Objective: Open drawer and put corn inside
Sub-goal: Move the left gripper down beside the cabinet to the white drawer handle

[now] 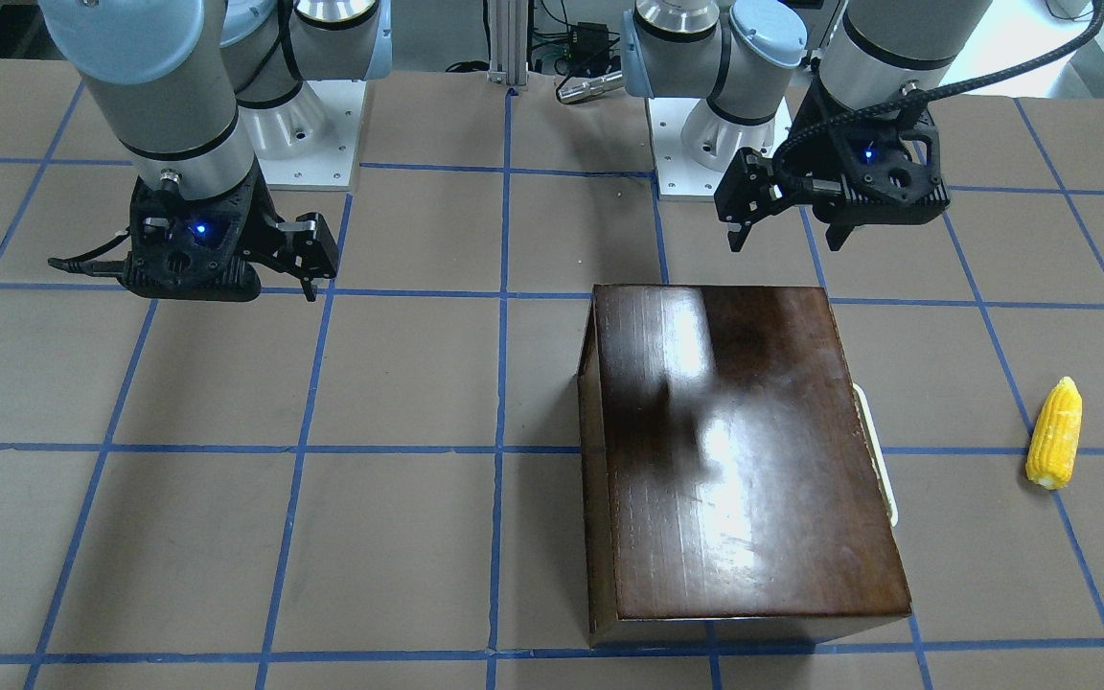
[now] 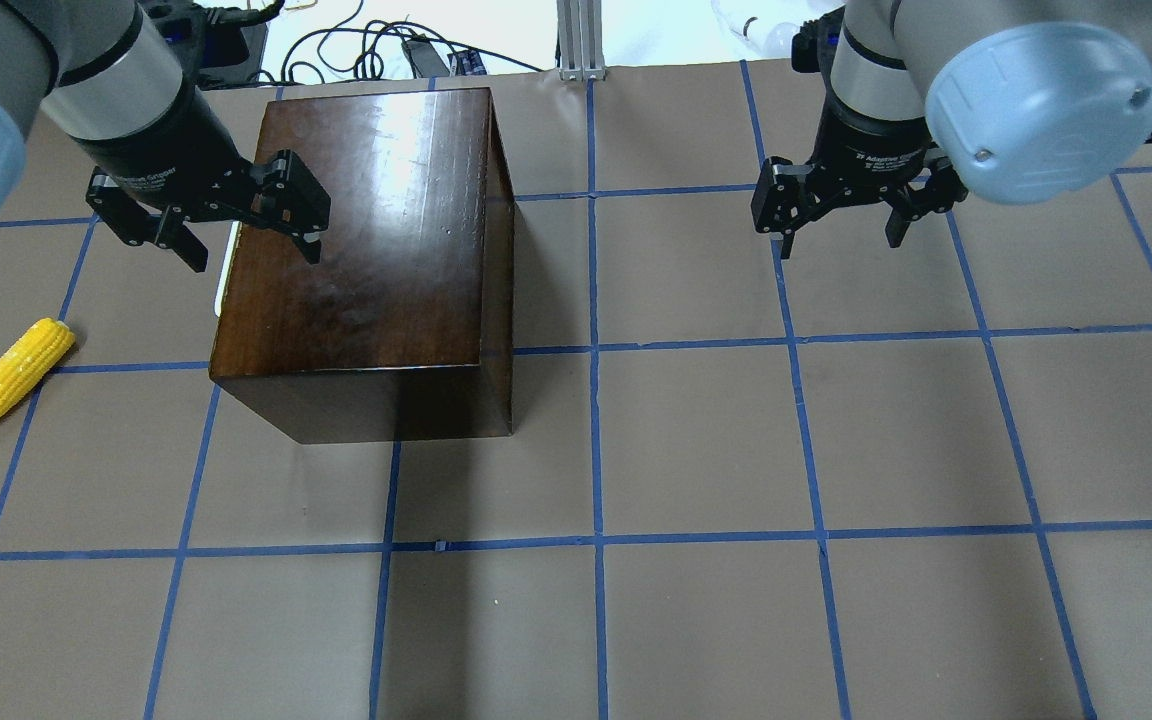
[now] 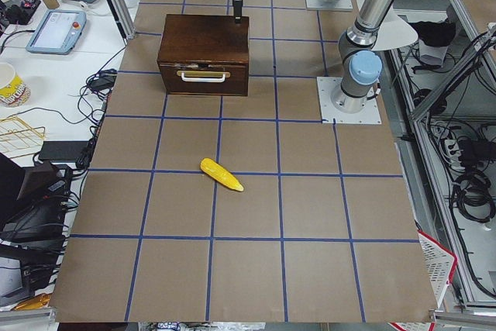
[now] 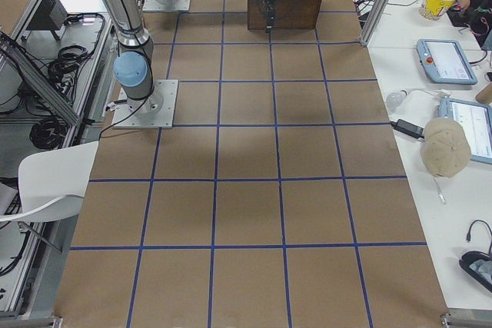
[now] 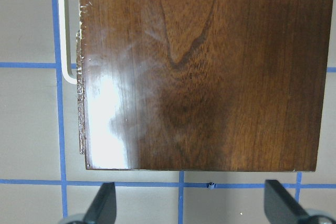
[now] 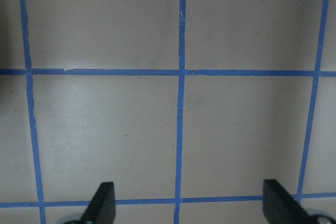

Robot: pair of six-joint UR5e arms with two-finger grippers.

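The dark brown box point(image 2: 366, 250) stands on the table with its drawer point(image 3: 203, 79) shut. The drawer's cream handle point(image 1: 878, 460) faces the corn's side and also shows in the left wrist view point(image 5: 65, 40). The yellow corn point(image 2: 11, 378) lies on the table apart from the box, in front of the drawer point(image 3: 221, 174). My left gripper point(image 2: 251, 255) is open and empty, hovering above the box's near top edge by the handle side point(image 5: 191, 203). My right gripper point(image 2: 841, 240) is open and empty, over bare table far from the box point(image 6: 191, 203).
The table is brown with a blue tape grid point(image 2: 596, 540). Both arm bases point(image 1: 705, 144) stand at the robot's edge. Side benches with tablets, a cup and cables point(image 3: 54, 29) lie beyond the table ends.
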